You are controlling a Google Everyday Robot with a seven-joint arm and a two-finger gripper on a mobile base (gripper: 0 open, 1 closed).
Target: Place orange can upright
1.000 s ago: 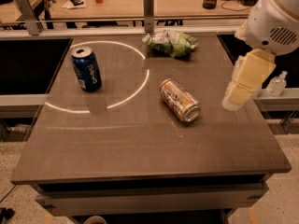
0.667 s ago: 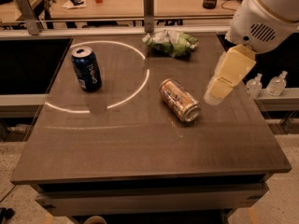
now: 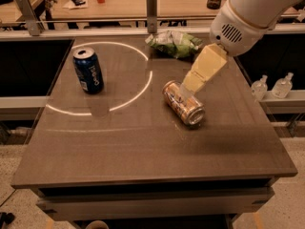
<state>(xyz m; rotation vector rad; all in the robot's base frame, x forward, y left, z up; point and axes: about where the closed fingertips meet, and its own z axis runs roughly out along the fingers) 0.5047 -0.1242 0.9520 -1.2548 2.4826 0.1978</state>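
The orange can (image 3: pixel 183 103) lies on its side near the middle of the brown table (image 3: pixel 143 147), one silver end toward the front right. My gripper (image 3: pixel 187 90) comes in from the upper right on a white arm, its pale yellow fingers right above the can's far end. The dark blue can (image 3: pixel 88 70) stands upright at the back left.
A green crumpled bag (image 3: pixel 174 44) lies at the back of the table, just behind the gripper. A white ring of light (image 3: pixel 143 85) marks the table's left half. Two clear bottles (image 3: pixel 272 86) stand on a shelf beyond the right edge.
My gripper has moved left from over the table's right side to just above the lying orange can. Neither can has moved.
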